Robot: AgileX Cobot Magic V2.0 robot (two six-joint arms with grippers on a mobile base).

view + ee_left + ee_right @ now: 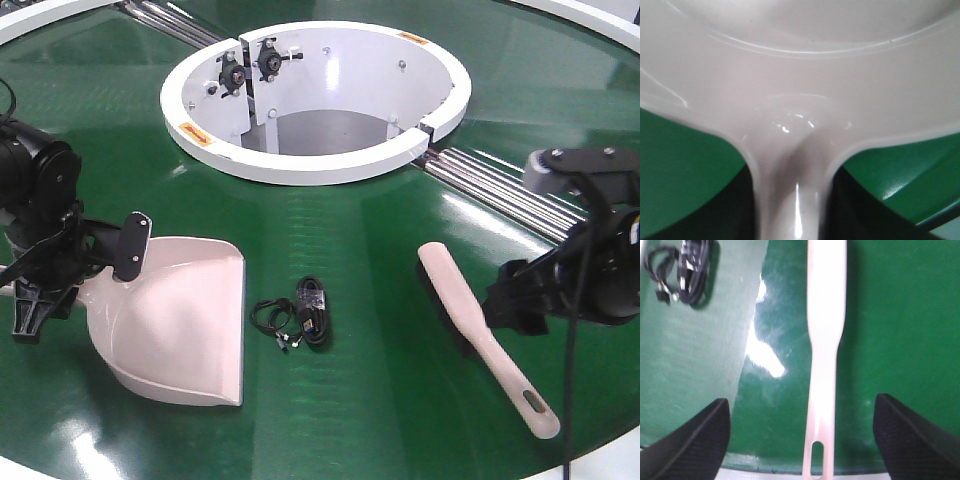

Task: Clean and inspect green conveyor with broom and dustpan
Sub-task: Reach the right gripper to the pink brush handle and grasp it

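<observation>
The glossy dark-green conveyor (360,250) carries the slim pink-beige broom (470,310). Its slotted handle lies untouched below the right gripper's (801,407) wide-spread, ribbed black fingers. The smooth, wide-mouthed dustpan (185,310) lies to the left. The left gripper (75,275) is shut on its handle.

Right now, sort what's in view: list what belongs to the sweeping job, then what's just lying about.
Job: green conveyor, broom, dustpan.
Lying about: coiled black cable, loose between dustpan and broom. The white ring looks like fixed hardware.

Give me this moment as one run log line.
left gripper shut on dustpan handle | right gripper open above broom handle | black cable bundle lying on green conveyor
</observation>
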